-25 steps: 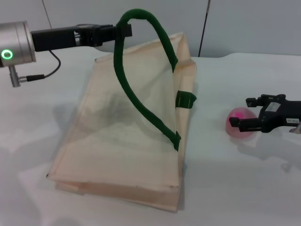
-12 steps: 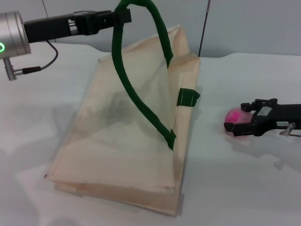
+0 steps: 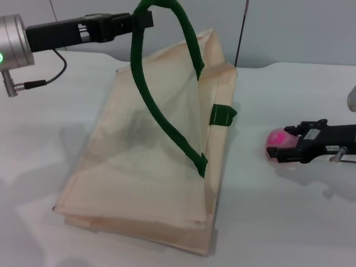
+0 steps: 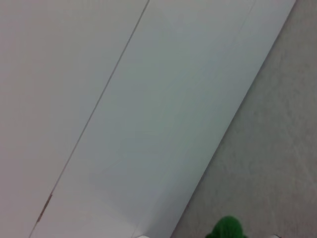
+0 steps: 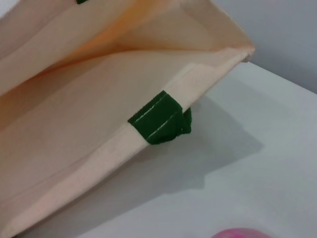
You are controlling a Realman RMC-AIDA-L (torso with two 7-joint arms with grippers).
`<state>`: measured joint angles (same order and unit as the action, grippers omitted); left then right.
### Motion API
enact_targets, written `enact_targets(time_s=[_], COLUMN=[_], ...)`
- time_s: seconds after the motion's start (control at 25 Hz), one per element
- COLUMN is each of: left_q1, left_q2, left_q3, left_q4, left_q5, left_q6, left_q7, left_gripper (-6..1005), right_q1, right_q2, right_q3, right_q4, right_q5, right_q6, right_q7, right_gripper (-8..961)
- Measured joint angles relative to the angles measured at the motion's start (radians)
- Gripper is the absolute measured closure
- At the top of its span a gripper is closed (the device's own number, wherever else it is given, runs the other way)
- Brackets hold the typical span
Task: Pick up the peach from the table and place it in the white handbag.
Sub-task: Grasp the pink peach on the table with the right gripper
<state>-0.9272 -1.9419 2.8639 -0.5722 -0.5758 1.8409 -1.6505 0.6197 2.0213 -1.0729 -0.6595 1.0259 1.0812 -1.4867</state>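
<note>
The white handbag (image 3: 139, 172) lies on the table with its mouth pulled open. My left gripper (image 3: 142, 19) is shut on one green handle (image 3: 161, 119) and holds it up high, at the back left. The peach (image 3: 275, 139), pink with a magenta patch, rests on the table right of the bag. My right gripper (image 3: 285, 143) is open, low at the right, with one finger on each side of the peach. In the right wrist view the bag's green side tab (image 5: 158, 124) shows, with a sliver of the peach (image 5: 240, 233). The left wrist view shows only a bit of handle (image 4: 227, 229).
The white table (image 3: 267, 222) extends in front of and to the right of the bag. A grey wall (image 3: 289, 28) stands close behind the table. A cable (image 3: 47, 80) hangs from my left arm.
My right gripper has moved in low so that its fingers now flank the peach. My left gripper lifted the handle slightly higher, then held still.
</note>
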Motion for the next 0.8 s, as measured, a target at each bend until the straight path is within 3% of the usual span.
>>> enact_targets(time_s=[0.12,0.28,0.8], left_q1=[0.001,0.001,0.003], left_q2=[0.0,0.001,0.002], left_q3=[0.0,0.0,0.0], left_q4=[0.0,0.0,0.0], left_q5=[0.0,-0.001,-0.001], left_q6=[0.0,0.0,-0.002], left_q7=[0.0,0.0,0.0], left_gripper=[883,883,882], right_q1=[0.0,0.0,0.001], right_q2=[0.0,0.0,0.001], right_q3=[-0.01,-0.012,-0.008], right_q4=[-0.001,-0.002,-0.007], right_q5=[-0.001,-0.006,-0.011], right_q6=[0.0,0.0,0.0], right_q7=[0.0,0.0,0.009], right_gripper=[63,172,293])
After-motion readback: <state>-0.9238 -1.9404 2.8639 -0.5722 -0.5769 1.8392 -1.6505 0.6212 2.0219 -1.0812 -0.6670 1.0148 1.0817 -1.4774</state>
